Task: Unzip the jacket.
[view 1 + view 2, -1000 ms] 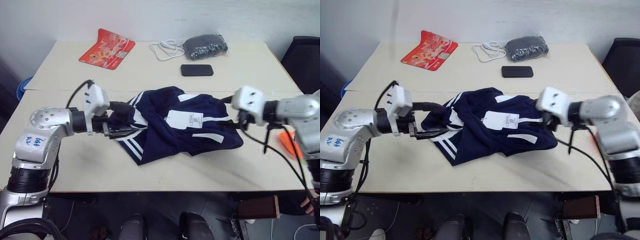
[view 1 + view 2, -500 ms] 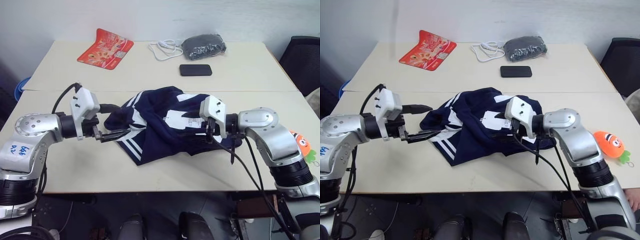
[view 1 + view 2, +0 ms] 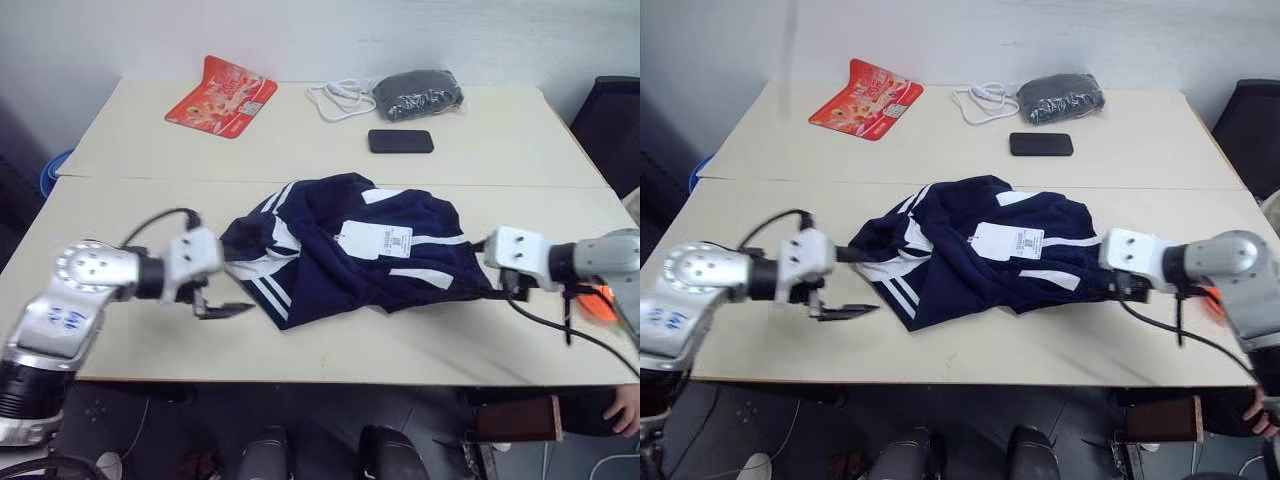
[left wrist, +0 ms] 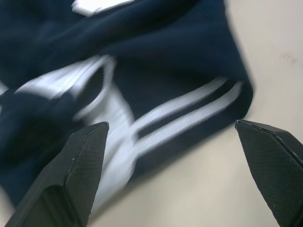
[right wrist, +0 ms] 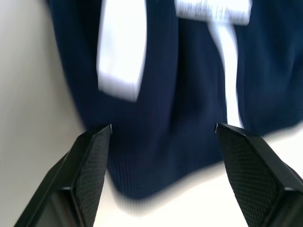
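Note:
The navy-blue jacket [image 3: 340, 255] lies crumpled in the middle of the near table, white stripes on its left hem and a white paper tag [image 3: 375, 240] on top. My left gripper [image 3: 238, 288] is open at the jacket's left edge, low over the table; the striped hem [image 4: 156, 118] lies beyond its spread fingers [image 4: 80, 165]. My right gripper [image 3: 1122, 291] is open at the jacket's right edge, with the navy fabric [image 5: 161, 142] between and beyond its fingers [image 5: 90, 161]. Neither gripper holds anything. The zipper is hidden in the folds.
On the far table lie a red packet [image 3: 222, 84], a white cable [image 3: 338, 98], a grey bundle in clear plastic [image 3: 418, 92] and a black phone [image 3: 400, 141]. An orange plush toy [image 3: 598, 303] sits behind my right arm. A person's hand [image 3: 622, 405] shows at lower right.
My right gripper drew back from the jacket's middle to its right edge and sank. My left gripper dropped lower beside the left hem. The jacket kept its place.

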Controlling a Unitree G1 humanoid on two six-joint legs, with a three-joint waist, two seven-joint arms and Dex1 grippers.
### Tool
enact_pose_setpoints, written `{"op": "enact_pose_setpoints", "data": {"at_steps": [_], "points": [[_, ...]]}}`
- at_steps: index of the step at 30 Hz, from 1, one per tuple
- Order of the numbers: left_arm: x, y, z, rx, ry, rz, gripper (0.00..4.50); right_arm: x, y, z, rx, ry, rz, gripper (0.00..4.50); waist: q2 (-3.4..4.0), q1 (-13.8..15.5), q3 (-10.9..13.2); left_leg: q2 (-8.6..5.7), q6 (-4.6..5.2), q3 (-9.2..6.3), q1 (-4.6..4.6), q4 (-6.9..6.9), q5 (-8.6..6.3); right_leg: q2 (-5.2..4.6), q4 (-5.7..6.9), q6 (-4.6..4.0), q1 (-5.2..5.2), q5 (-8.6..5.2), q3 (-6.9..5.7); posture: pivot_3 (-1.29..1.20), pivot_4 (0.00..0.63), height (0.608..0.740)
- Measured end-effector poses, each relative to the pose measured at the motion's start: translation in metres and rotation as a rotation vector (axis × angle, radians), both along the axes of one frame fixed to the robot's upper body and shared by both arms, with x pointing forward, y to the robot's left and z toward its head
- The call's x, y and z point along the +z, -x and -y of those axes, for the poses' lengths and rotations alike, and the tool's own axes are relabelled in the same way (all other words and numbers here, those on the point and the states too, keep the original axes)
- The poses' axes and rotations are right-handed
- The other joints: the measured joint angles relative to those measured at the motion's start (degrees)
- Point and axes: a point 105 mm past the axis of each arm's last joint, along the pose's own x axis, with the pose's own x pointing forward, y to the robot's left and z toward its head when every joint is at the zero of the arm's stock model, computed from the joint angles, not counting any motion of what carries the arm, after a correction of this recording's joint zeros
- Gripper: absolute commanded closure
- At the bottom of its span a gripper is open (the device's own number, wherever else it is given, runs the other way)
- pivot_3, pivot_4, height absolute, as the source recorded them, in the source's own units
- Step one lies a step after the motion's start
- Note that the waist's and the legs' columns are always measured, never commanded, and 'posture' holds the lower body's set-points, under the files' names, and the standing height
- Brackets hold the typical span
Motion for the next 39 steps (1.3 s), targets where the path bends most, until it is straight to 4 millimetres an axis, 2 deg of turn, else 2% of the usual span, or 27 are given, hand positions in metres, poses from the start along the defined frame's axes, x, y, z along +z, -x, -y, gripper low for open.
{"op": "enact_pose_setpoints", "data": {"at_steps": [2,4,6,10,11,14,22,26,27,34,39], "points": [[-0.009,-0.002,0.018,-0.072,-0.045,0.024,0.00,-0.006,-0.003,0.003,0.007,0.008,0.016,0.87,-0.01,-0.55,0.00,0.00,-0.03,0.01,0.02,0.00,0.02,0.01,0.04,0.00,0.00,0.00,0.01,0.00,0.150,0.740],[-0.016,-0.007,0.027,-0.120,-0.112,0.061,0.00,-0.012,-0.009,0.000,0.020,0.014,0.042,0.87,0.00,-1.20,-0.01,0.02,-0.05,0.03,0.05,-0.04,0.04,0.02,0.05,0.00,-0.01,0.00,0.01,0.00,0.150,0.740],[-0.023,-0.011,0.031,-0.153,-0.168,0.085,0.00,-0.021,-0.013,-0.003,0.042,0.033,0.053,0.87,0.00,-1.45,0.00,0.04,-0.07,0.03,0.05,-0.09,0.05,0.04,0.05,-0.01,-0.04,-0.01,0.00,0.00,0.150,0.740],[-0.029,-0.015,0.038,-0.183,-0.177,0.082,0.00,-0.019,-0.020,-0.009,0.073,0.042,0.099,0.87,-0.01,-1.62,0.00,0.05,-0.06,-0.03,0.04,-0.02,0.05,0.03,0.04,-0.02,0.01,-0.01,-0.01,0.00,0.150,0.740],[-0.031,-0.014,0.040,-0.193,-0.180,0.077,0.00,-0.019,-0.021,-0.011,0.079,0.034,0.103,1.04,0.00,-1.63,-0.01,0.05,-0.06,-0.04,0.04,-0.02,0.05,0.02,0.05,-0.01,0.01,-0.01,-0.01,0.00,0.150,0.740],[-0.035,-0.011,0.040,-0.218,-0.196,0.055,0.60,-0.021,-0.022,-0.018,0.111,0.028,0.109,1.75,0.00,-1.70,-0.01,0.08,-0.06,-0.05,0.04,-0.03,0.05,0.03,0.06,-0.02,0.01,-0.01,-0.03,0.00,0.150,0.740],[-0.042,-0.003,0.029,-0.247,-0.214,0.011,3.09,-0.031,-0.016,-0.017,0.151,0.049,0.063,4.50,0.00,-1.69,-0.01,0.09,-0.05,-0.09,0.06,0.00,0.05,0.02,0.07,-0.02,0.04,-0.01,-0.03,0.00,0.150,0.740],[-0.044,0.000,0.022,-0.250,-0.219,0.000,4.38,-0.032,-0.012,-0.013,0.152,0.046,0.049,4.50,0.00,-1.54,-0.01,0.09,-0.05,-0.09,0.06,0.01,0.05,0.02,0.07,-0.02,0.05,-0.01,-0.03,0.00,0.150,0.740],[-0.043,0.000,0.020,-0.243,-0.224,0.001,4.48,-0.032,-0.010,-0.012,0.152,0.046,0.042,4.50,0.01,-1.48,-0.01,0.09,-0.05,-0.09,0.07,0.01,0.05,0.02,0.07,-0.02,0.05,-0.01,-0.03,0.00,0.150,0.740],[-0.042,0.001,-0.003,-0.203,-0.269,0.013,4.48,-0.035,0.011,-0.007,0.197,0.077,0.009,4.50,0.03,-1.11,-0.02,0.10,-0.05,-0.10,0.08,-0.02,0.05,0.01,0.07,-0.02,0.06,-0.01,-0.04,0.00,0.150,0.740],[-0.044,0.021,-0.033,-0.195,-0.333,0.002,4.48,-0.036,0.040,-0.002,0.228,0.079,0.003,4.50,0.04,-1.27,-0.03,0.16,-0.06,-0.17,0.18,-0.07,0.04,0.03,0.06,-0.04,0.07,-0.02,0.00,0.00,0.150,0.740]]}}
